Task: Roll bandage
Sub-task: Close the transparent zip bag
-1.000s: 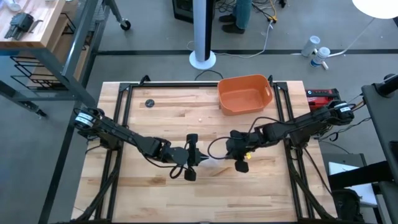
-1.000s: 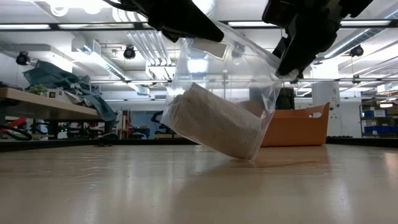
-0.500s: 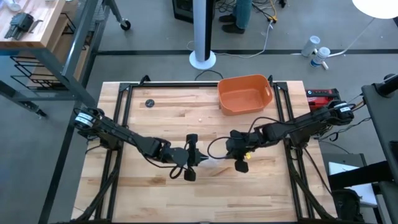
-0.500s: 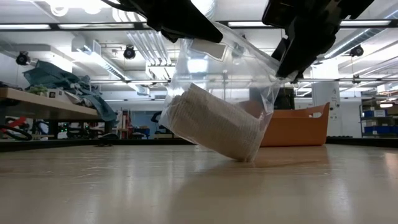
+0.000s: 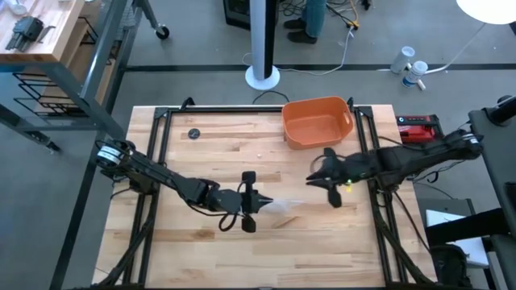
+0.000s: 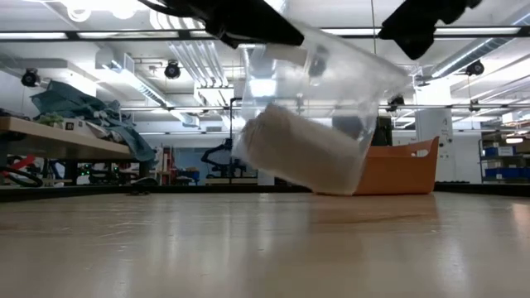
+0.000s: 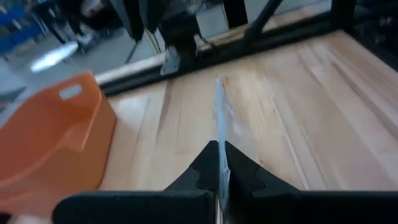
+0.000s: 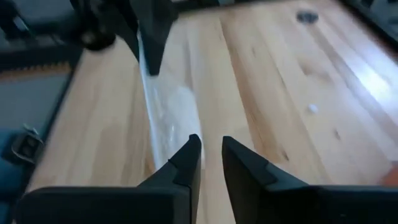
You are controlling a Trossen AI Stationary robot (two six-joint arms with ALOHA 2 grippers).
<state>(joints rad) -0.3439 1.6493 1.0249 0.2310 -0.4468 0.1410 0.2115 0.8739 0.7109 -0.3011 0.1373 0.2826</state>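
The left gripper (image 5: 256, 203) sits near the middle of the table (image 5: 161, 250), a little toward the near edge, its fingers (image 7: 208, 163) pinched tight on the edge of a clear plastic bag (image 6: 331, 79). In the left wrist view the bag's edge (image 7: 219, 118) runs as a thin upright sheet straight out from between the closed fingertips.

The bag hangs from that grip, and in the high view it (image 5: 280, 207) trails from the gripper toward the table's right edge. The bandage (image 6: 302, 153) is inside the bag, a rolled off-white cylinder. In the low view its long axis is tilted, the left end higher and the right end dipping toward the table top. Whether the low end touches the wood cannot be told from these views.

The right gripper (image 5: 328, 184) is right of the table's middle, apart from the bag, just in front of the orange tub (image 5: 317, 122). Its fingers (image 8: 186, 163) stand slightly apart with nothing between them, and they point toward the bag (image 8: 166, 115) and the left gripper (image 8: 146, 31) beyond it.

The orange tub stands at the far edge, right of centre; nothing shows inside it.
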